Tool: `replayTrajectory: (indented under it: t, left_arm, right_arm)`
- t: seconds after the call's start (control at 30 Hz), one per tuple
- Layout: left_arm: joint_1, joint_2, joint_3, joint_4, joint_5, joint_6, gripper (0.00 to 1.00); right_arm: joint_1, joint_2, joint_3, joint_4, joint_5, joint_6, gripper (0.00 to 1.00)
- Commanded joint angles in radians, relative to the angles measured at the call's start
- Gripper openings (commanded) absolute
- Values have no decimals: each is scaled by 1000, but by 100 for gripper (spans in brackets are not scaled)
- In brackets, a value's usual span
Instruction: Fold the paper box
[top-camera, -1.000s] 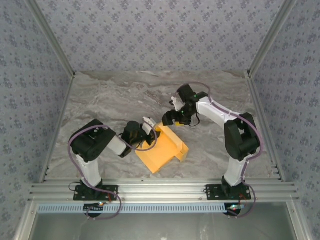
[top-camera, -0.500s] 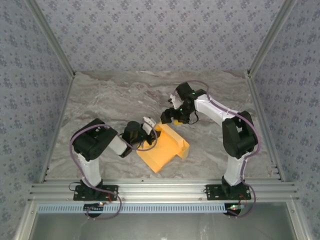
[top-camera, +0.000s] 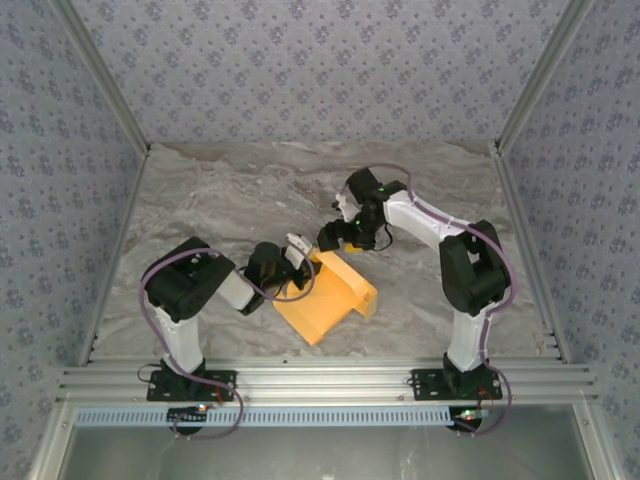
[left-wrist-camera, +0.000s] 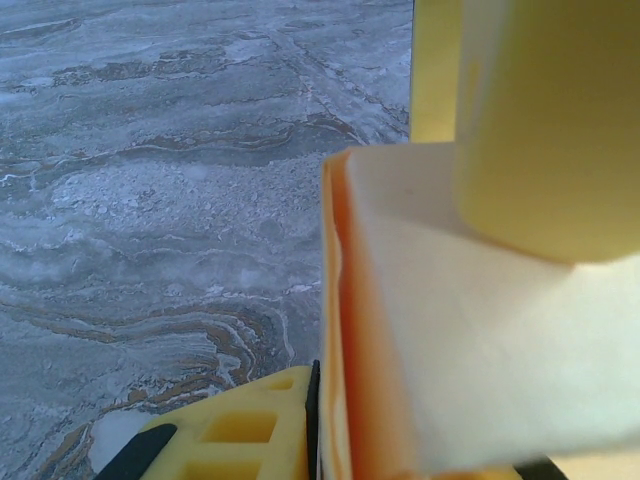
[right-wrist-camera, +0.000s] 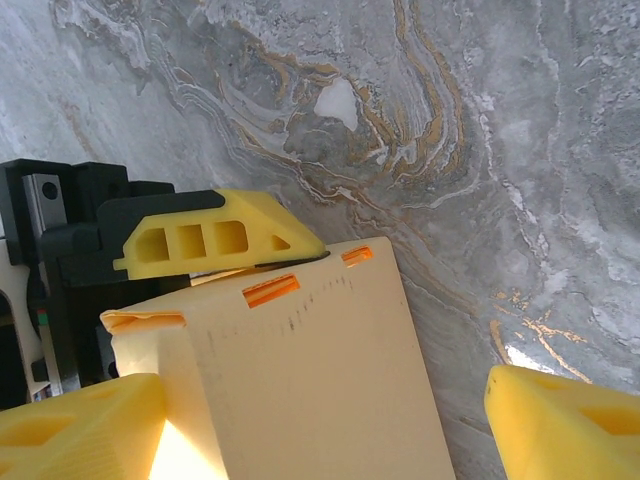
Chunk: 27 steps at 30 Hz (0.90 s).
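The paper box (top-camera: 322, 298) is a yellow-orange card, partly folded, lying just ahead of and between the arm bases. My left gripper (top-camera: 297, 257) is shut on its upright left edge. In the left wrist view that card wall (left-wrist-camera: 372, 330) stands pinched between the yellow fingers (left-wrist-camera: 235, 440). My right gripper (top-camera: 335, 239) hovers open over the box's far corner. In the right wrist view its fingers (right-wrist-camera: 75, 425) straddle the pale panel (right-wrist-camera: 320, 370) without touching it. The left gripper's finger (right-wrist-camera: 215, 240) presses on the panel's slotted edge there.
The marble table (top-camera: 220, 200) lies bare around the box. An aluminium rail (top-camera: 320, 380) runs along the near edge by the arm bases, and patterned walls (top-camera: 320, 70) close in the back and both sides.
The right gripper has shifted a little left, closer over the box's far corner, jaws still wide. The left gripper and the box have barely moved.
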Motion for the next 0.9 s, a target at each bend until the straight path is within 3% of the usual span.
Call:
replayTrajectory:
  t: [0.0,0.2,0.6,0.77,0.87]
  left_arm:
    - [0,22,19,0,3,-8,16]
    - [0,20,26,6,-12,-18,15]
    - [-53,61,45,57,-205,-9,0]
    - [-52,93,71,56,-208,-6,0]
    - [-52,102,87,46,-198,-8,7]
  right_arm:
    - [22,31,5,-52,134,18,85]
    - [21,25,-9,-54,163,51,85]
    - [10,-72,-203,111,174,170,81]
    - [29,-130,-310,230,142,217,79]
    - [27,-137,-315,242,131,237,76]
